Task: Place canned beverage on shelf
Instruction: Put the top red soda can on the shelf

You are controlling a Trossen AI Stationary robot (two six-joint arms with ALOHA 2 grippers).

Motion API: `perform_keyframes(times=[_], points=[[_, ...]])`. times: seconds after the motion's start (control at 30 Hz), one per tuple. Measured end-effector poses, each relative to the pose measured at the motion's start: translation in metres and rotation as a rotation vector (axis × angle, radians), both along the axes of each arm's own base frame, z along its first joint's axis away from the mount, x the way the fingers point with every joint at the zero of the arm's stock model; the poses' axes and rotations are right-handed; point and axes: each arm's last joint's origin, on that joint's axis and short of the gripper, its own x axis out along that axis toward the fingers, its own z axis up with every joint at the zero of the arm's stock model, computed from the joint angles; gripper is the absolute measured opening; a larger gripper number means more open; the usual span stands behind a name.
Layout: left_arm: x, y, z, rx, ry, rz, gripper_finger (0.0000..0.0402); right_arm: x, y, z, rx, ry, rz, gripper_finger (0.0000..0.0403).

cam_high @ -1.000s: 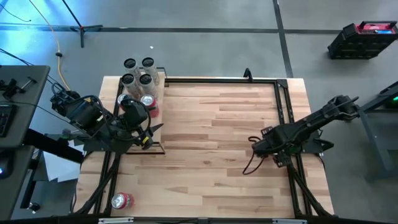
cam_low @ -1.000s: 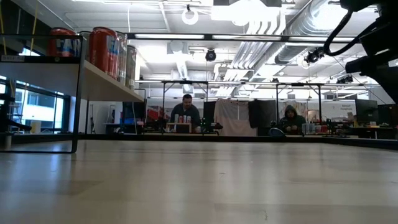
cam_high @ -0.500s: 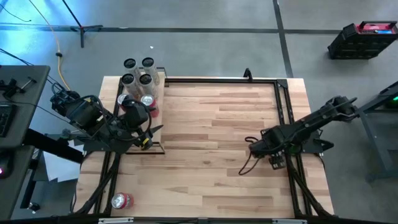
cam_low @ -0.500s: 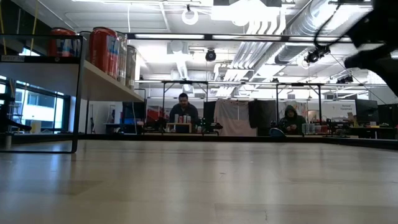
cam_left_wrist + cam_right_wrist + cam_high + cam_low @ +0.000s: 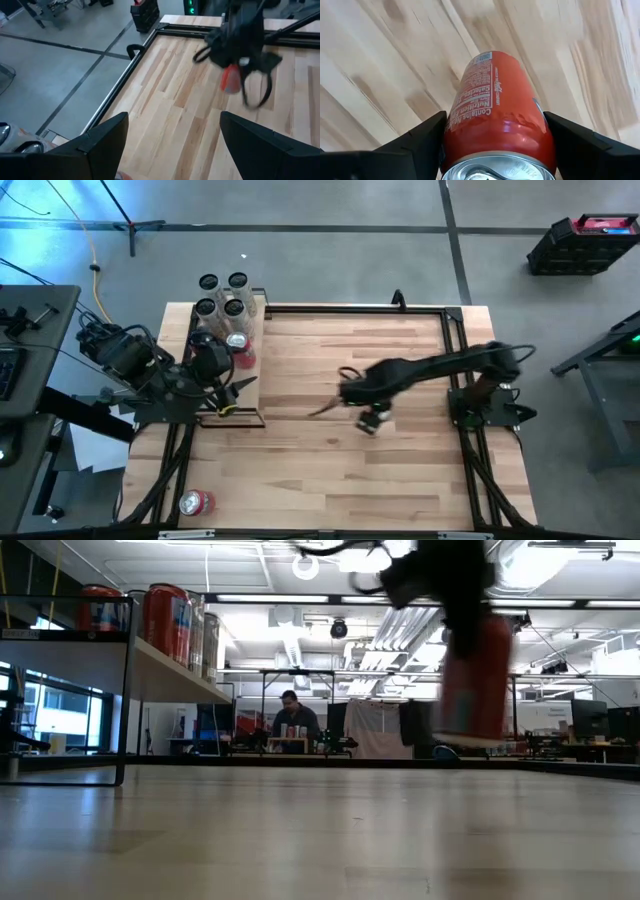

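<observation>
The right gripper [image 5: 368, 418] holds a red can [image 5: 497, 120] tight between its fingers, up above the middle of the table [image 5: 400, 470]. The left gripper [image 5: 232, 388] waits wide open, holding nothing, by the shelf [image 5: 170, 675] on the left.

Shelf [image 5: 247, 395] near end free; far end crowded with cans [image 5: 222, 298].

Printed on the red can [image 5: 497, 120]: a white nutrition panel headed "Nutrition Facts", and a line beside it ending in "COMPANY". Finer print there too small to make out. No readable lettering on the cans on the shelf [image 5: 170, 668].
</observation>
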Motion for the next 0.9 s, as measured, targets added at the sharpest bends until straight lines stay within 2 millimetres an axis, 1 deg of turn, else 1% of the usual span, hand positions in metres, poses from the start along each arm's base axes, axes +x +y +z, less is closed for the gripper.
perform_keyframes(times=[0.1,0.2,0.3,0.4,0.5,0.6,0.8,0.9], points=[[-0.005,0.003,0.003,-0.018,-0.014,0.000,0.0305,0.032,-0.004,-0.003,-0.001,0.022,0.002,0.0290],[-0.007,0.002,0.003,-0.057,0.004,-0.038,0.0305,0.058,-0.009,-0.011,0.003,0.052,0.003,0.0290],[-0.009,0.000,0.002,-0.089,0.031,-0.088,0.0305,0.082,-0.015,-0.021,0.037,0.057,-0.033,0.0290],[-0.010,-0.002,0.001,-0.100,0.057,-0.126,0.0305,0.099,-0.019,-0.027,0.055,0.050,-0.070,0.0290],[-0.011,-0.003,0.001,-0.103,0.064,-0.130,0.0305,0.108,-0.019,-0.029,0.051,0.041,-0.075,0.0291],[-0.011,-0.003,0.001,-0.098,0.064,-0.126,0.0305,0.112,-0.018,-0.031,0.056,0.032,-0.074,0.0291],[-0.010,-0.002,0.002,-0.068,0.046,-0.106,0.0305,0.115,-0.020,-0.039,0.060,0.023,-0.118,0.0293],[-0.009,-0.002,0.002,-0.046,0.041,-0.103,0.0305,0.116,-0.020,-0.039,0.050,0.008,-0.120,0.0307]])
